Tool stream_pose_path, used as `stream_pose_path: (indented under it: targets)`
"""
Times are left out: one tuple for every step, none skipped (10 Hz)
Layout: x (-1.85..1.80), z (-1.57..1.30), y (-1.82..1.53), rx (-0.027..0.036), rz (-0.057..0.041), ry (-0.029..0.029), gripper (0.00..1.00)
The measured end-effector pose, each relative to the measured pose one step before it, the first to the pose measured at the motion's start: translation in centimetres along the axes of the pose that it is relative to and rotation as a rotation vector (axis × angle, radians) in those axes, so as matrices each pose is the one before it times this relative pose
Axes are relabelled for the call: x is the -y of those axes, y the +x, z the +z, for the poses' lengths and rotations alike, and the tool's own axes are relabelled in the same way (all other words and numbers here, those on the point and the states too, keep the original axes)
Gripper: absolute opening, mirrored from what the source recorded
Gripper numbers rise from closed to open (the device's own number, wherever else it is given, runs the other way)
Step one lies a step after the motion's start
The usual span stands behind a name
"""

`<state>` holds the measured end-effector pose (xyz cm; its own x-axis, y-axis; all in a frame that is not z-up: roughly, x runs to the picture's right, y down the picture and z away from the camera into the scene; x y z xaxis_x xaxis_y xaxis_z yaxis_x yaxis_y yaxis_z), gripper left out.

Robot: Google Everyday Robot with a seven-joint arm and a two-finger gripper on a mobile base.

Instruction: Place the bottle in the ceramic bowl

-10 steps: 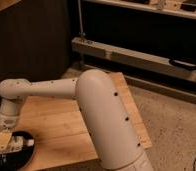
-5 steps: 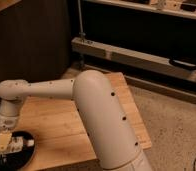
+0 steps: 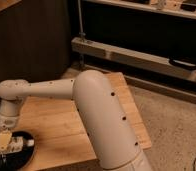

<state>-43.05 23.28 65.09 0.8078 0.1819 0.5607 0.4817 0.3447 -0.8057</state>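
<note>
Camera view, the only one: the robot's big white arm (image 3: 103, 120) sweeps in from the lower middle, its forearm stretching left across the pale wooden tabletop (image 3: 66, 125) and bending down at a rounded wrist near the left edge. Down there, at the bottom left corner, the gripper (image 3: 4, 141) hangs just over the round, shallow, glossy black ceramic bowl (image 3: 13, 156). The fingers are clenched tight on the small whitish, squarish plastic bottle (image 3: 11, 143), which lies roughly sideways between them, one end poking out to the right of the gripper. The bottle sits right at the gripper, above the bowl's upper rim and inner hollow; whether it touches the bowl's surface is hard to tell from here. The bowl lies directly beneath the gripper, spreading a little to its right, and rests on the wooden top.

Well away from the gripper, up and to the right, a grey metal rail (image 3: 136, 57) runs along a dark cabinet front. A speckled floor (image 3: 176, 125) fills the right side, past the table's far edge.
</note>
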Motion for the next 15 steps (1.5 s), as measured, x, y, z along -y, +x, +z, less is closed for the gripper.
stream_pose_path:
  targets:
    - [0.003, -0.009, 0.006, 0.00009, 0.00008, 0.00020, 0.17]
    - [0.005, -0.005, 0.005, 0.00006, 0.00010, 0.00010, 0.17]
    - [-0.001, -0.001, -0.010, 0.00010, -0.00007, 0.00006, 0.15]
    - [0.005, -0.005, 0.006, 0.00007, 0.00010, 0.00010, 0.19]
    - [-0.005, 0.006, -0.005, -0.00006, -0.00014, -0.00009, 0.26]
    - [0.010, -0.013, 0.018, 0.00016, 0.00036, 0.00024, 0.34]
    - [-0.002, 0.005, -0.008, 0.00006, -0.00008, -0.00004, 0.48]
    - [0.004, -0.008, 0.006, 0.00006, 0.00014, 0.00013, 0.56]
    - [-0.002, 0.005, -0.003, -0.00001, -0.00010, -0.00007, 0.64]
    - [0.002, -0.002, 0.006, -0.00003, 0.00008, 0.00007, 0.74]
    - [0.000, -0.003, -0.003, 0.00004, -0.00002, 0.00005, 0.80]
    - [0.001, -0.001, 0.005, 0.00004, 0.00006, -0.00001, 0.80]
    - [0.001, -0.002, -0.001, 0.00008, 0.00008, 0.00004, 0.80]
    - [0.001, 0.000, 0.001, -0.00002, 0.00001, 0.00001, 0.80]
    - [0.000, -0.004, -0.005, 0.00011, -0.00005, 0.00004, 0.80]
